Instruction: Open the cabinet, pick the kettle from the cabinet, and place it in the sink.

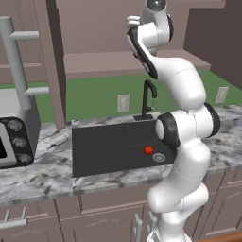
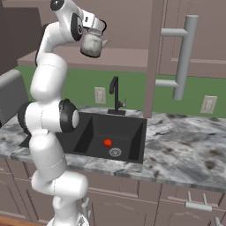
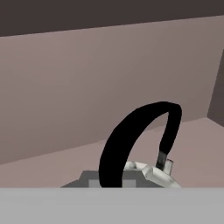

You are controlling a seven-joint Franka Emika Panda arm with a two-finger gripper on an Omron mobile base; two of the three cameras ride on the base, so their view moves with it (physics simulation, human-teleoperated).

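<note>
From the left base view, one white arm (image 1: 186, 137) climbs from the lower right and reaches up into the open cabinet (image 1: 142, 61). One cabinet door (image 1: 54, 61) stands swung out at the left, seen nearly edge-on, with one long grey bar handle (image 1: 16, 64) on it. Below lies one dark sink (image 1: 113, 146) set in the marbled counter (image 1: 38, 165), with one black faucet (image 1: 149, 99) behind it and one small red ball (image 1: 148, 150) in the basin beside the round drain (image 1: 159, 157). Two wall outlets (image 1: 123, 102) show on the green wall.

From the right base view, the gripper (image 2: 95, 27) is up at the cabinet shelf, and the one kettle (image 2: 93, 44) hangs just below it, silvery and tilted (the fingers themselves are too small to make out here). The second door (image 2: 156, 57) juts out at the right of the sink with its own bar handle (image 2: 185, 57). The ball and drain sit in the basin well below the kettle.

From the hand view, the kettle's black arched handle (image 3: 135, 140) rises right in front of the camera, with the pale lid at its foot and the cabinet's shelf and back wall behind. The jaws are closed together on that handle.
</note>
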